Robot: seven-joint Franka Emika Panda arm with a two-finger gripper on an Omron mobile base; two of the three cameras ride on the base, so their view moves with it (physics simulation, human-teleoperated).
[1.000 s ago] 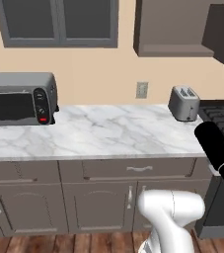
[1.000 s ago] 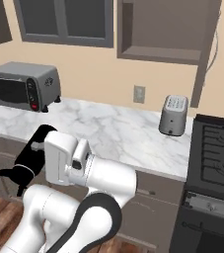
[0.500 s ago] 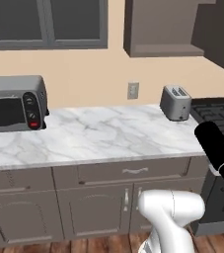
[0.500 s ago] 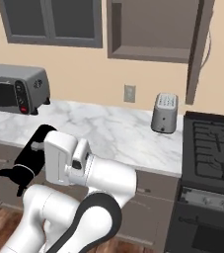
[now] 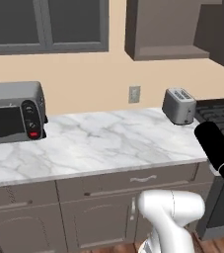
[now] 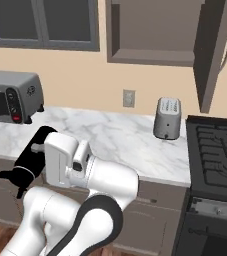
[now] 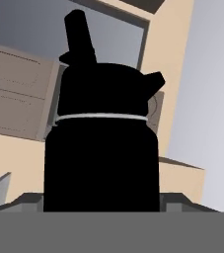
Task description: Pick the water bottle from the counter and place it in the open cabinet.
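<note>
Hand view is dominated by the water bottle (image 7: 101,148), black, capped, close before the camera and apparently carried in the hand; the fingertips are hidden, so the grip itself cannot be confirmed. The carry step is judged to be in progress. Off the counter (image 5: 103,143), the bottle must next be raised toward the open cabinet (image 6: 157,32), above the toaster (image 6: 167,118).

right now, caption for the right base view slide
White arm folded low before the marble counter, toaster by the stove, open cabinet above.
</note>
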